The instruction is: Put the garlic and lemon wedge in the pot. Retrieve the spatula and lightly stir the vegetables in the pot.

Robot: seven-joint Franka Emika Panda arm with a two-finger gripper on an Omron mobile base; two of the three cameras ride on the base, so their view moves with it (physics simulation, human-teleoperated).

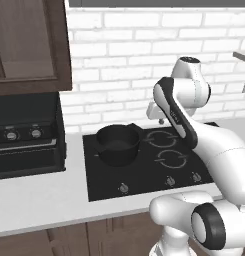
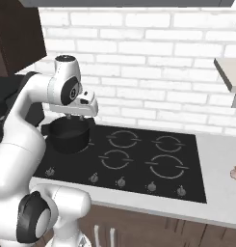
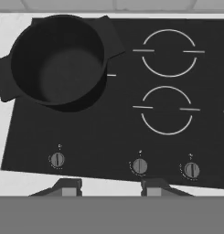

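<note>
Cooktop scene with one arm raised over the hob. The gripper (image 2: 73, 117) hangs above the black cooktop (image 2: 138, 159), over the pot (image 2: 67, 135) as seen from the right base camera. In the hand view its two dark fingertips (image 3: 67, 186) rise at the bottom edge, set apart, with nothing between them; the jaws stand partly parted and empty.

The pot (image 3: 58, 59) sits on the rear left burner, deep and black, its short handles pointing left and upper right in the hand view. Its floor looks bare, so neither ingredient appears to have gone in.

A small pale tan lump, probably the garlic (image 2: 235, 172), lies on the light counter (image 2: 220, 159) at the far right edge of the right base view, past the cooktop. It therefore lies well apart from the gripper, on the opposite side of the hob from the pot. The lump is too small and cropped to give a long axis.

Judgement: the coming move turns on a long sweep to the robot's right, away from the pot, before any descent and closing.
</note>
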